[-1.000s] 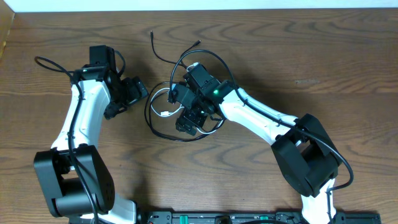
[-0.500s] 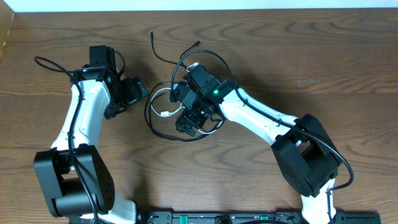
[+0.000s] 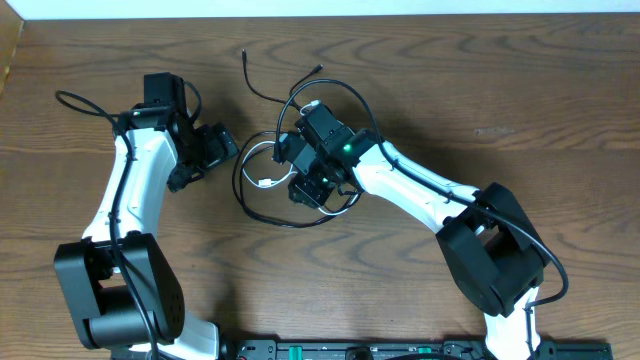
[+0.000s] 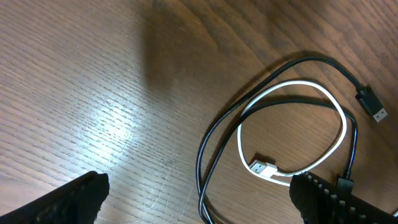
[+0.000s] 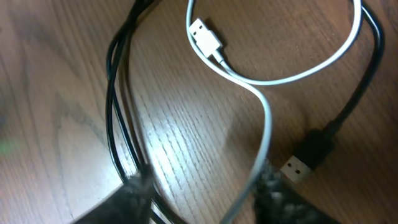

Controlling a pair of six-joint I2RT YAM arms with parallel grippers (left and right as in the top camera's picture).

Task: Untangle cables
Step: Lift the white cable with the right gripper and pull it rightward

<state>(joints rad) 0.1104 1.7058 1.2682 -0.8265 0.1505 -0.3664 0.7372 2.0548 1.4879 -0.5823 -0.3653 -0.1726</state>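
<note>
Brown wood-grain worktop [image 3: 520, 90], carrying all items. Two white-and-black jointed robot arms: left arm [image 3: 128, 195], right arm [image 3: 415, 188]. Left claw [image 3: 208, 152]: fingers wide apart, holding nothing, just beside the tangle's left edge. Right claw [image 5: 204, 190]: low over the tangle, blurred fingers apart, black strands by one finger, white cord by the other. Thin black cables [image 3: 240, 192]: overlapping loops mid-worktop, between the arms. Thin white cable [image 4: 311, 84]: smaller loop among the black loops, crossing them. Black USB plug [image 5: 310, 152] and white plug [image 5: 204, 32]: flat on the wood.
</note>
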